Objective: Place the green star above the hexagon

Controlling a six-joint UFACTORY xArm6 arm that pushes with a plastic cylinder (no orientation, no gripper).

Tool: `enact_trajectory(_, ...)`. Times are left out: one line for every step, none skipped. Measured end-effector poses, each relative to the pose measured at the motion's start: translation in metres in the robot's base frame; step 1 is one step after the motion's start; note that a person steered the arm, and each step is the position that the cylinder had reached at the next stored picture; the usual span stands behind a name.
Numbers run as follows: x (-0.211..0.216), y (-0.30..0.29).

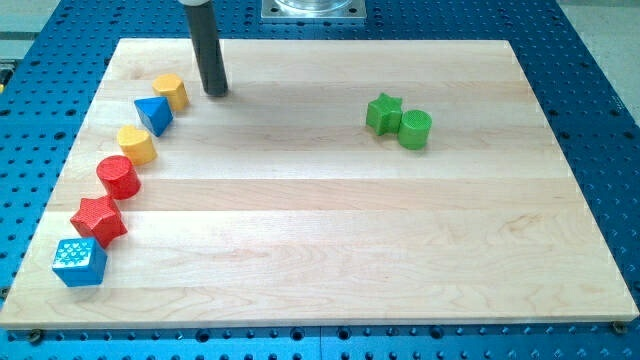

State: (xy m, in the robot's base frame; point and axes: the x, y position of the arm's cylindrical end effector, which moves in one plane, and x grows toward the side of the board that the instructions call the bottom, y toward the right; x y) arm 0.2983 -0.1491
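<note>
We have no fingers to spread or press — only my tip, resting near the board's top-left corner, just right of the yellow hexagon. That hexagon heads a curved line of blocks down the left edge. The green star sits well apart, toward the top-right, touching the green cylinder — so we judge a long leftward push is needed, from the star's right.

My tip stands just right of the yellow hexagon, well apart from the green star.
</note>
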Motion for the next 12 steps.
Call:
enact_trajectory(0.0,-0.006)
enact_trajectory(0.0,-0.006)
enact_trajectory(0.0,-0.014)
enact_trajectory(0.0,-0.015)
enact_trajectory(0.0,0.07)
enact_trajectory(-0.017,0.221)
enact_trajectory(-0.037,0.303)
enact_trajectory(0.033,0.337)
enact_trajectory(0.116,0.336)
enact_trajectory(0.115,0.28)
enact_trajectory(0.081,0.25)
enact_trajectory(0.051,0.224)
